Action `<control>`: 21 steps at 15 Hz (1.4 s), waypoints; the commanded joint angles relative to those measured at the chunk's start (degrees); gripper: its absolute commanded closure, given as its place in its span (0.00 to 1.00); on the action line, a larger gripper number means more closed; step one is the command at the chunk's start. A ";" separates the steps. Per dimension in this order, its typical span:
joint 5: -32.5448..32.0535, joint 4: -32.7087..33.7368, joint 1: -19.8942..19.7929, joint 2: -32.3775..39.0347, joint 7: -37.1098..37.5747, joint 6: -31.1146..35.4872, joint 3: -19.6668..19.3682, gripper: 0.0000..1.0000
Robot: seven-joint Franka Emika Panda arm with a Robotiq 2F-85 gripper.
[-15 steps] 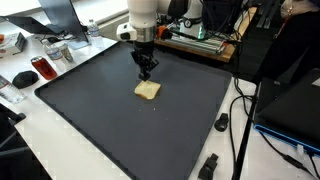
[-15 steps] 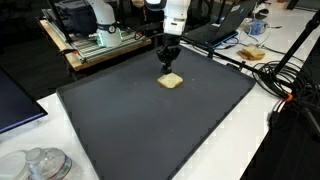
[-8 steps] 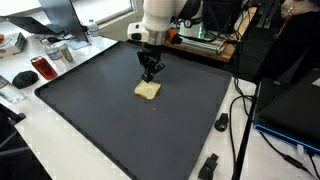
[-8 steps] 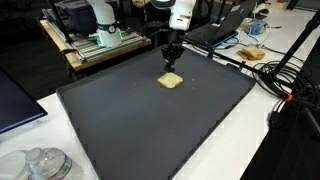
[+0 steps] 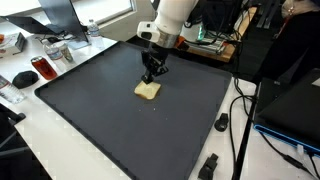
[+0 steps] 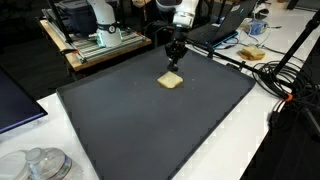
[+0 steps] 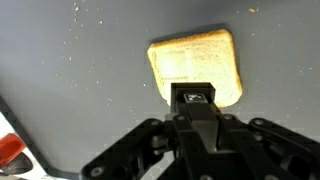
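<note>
Gripper point(image 5: 152, 78) of mine hung just above the far edge of the bread slice point(image 5: 148, 91), a little left of centre in the upper half of an exterior view. From there I could not tell how far the fingers stood apart, since they showed only as one dark clump; the same was true in another exterior view, where the gripper point(image 6: 175, 66) sat in the upper middle with the bread slice point(image 6: 171, 81) directly below it. In the wrist view the gripper body filled the lower middle of the frame and the fingertips were visible close together in front of the bread slice, so it was mostly closed. It had hold of nothing that I could see, and whether it touched the bread was not clear.

Largest in view was the black mat point(image 5: 110, 130), which covered most of the lower and middle frame in both exterior views and lay on a white table point(image 5: 40, 150). My white arm point(image 5: 168, 18) came down from the top centre, leaning toward the left of the frame.

At the upper left of an exterior view, off the mat, sat a dark computer mouse point(image 5: 23, 78) and, just to its right, a red can point(image 5: 41, 68). The bread slice lay flat on the mat, pale tan with a darker crust, and in the wrist view the bread slice point(image 7: 195, 60) filled the upper middle of the frame.
</note>
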 commanded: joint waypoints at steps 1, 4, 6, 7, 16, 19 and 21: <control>-6.01 1.54 1.05 0.84 7.38 -2.93 0.89 0.94; -6.14 2.71 0.30 1.83 7.63 -5.86 3.35 0.94; -4.10 4.19 -0.30 3.03 5.23 -7.81 5.00 0.94; -3.94 5.22 -0.30 3.75 5.04 -8.86 5.40 0.94; -1.83 16.29 0.28 9.88 -1.19 -22.29 9.28 0.94; -0.19 20.33 0.47 12.16 -4.25 -25.07 9.75 0.94; 1.00 23.47 0.42 13.77 -5.80 -27.05 9.60 0.94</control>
